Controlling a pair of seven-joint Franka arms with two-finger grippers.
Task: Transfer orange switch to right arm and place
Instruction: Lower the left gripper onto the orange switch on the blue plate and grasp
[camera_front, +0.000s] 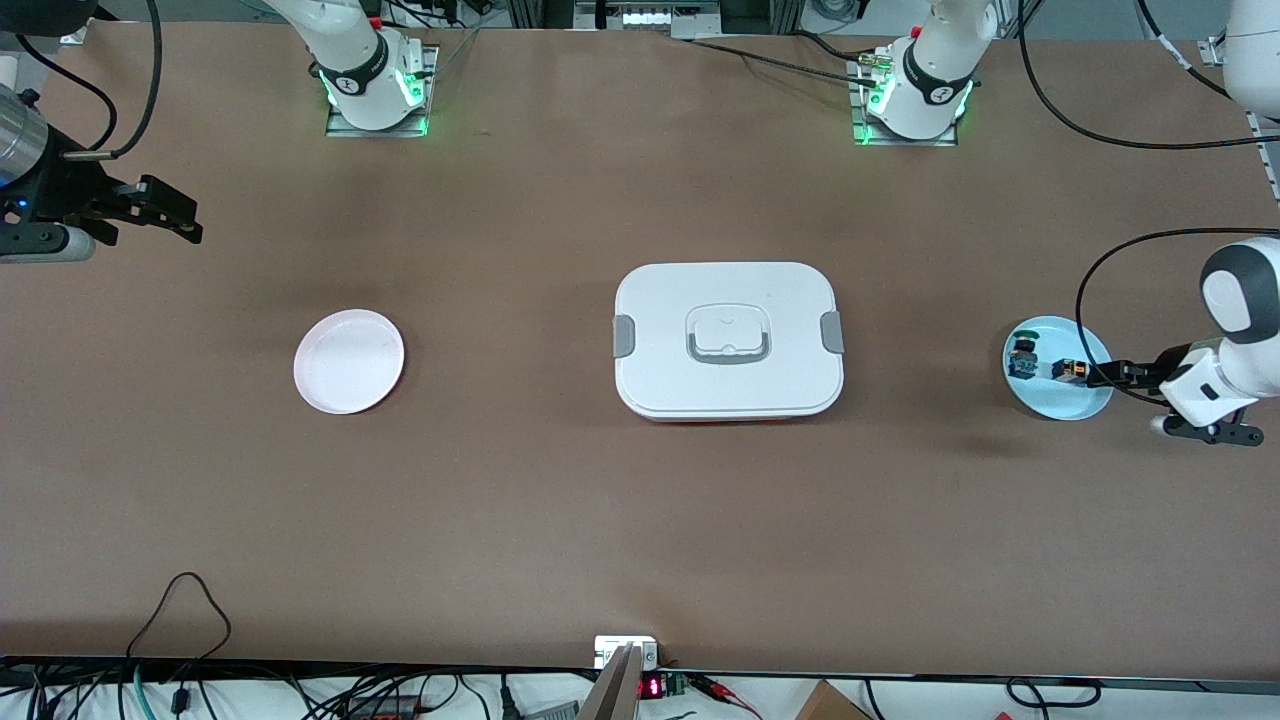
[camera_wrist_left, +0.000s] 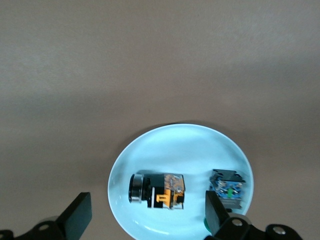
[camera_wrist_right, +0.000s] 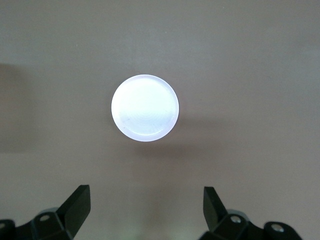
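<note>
— Where's the orange switch (camera_wrist_left: 159, 192)?

— Lying on its side in the light blue plate (camera_front: 1085, 405), right edge of the front view, beside the green-and-blue switch (camera_wrist_left: 227, 186). The left gripper (camera_front: 1100, 375) hangs over that plate, jaws spread wide.

— And the other arm?

— The right gripper (camera_front: 185, 220) waits at upper left, jaws apart, holding nothing. The pink plate (camera_front: 349, 361) is bare; the white lidded box (camera_front: 728, 340) sits mid-frame.

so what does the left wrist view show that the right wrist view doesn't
Only the left wrist view shows the light blue plate holding the orange switch and the green and blue switch, with the open left end effector over them. Only the right wrist view shows the empty white plate, with the open right end effector waiting. Both show the brown table.
</note>
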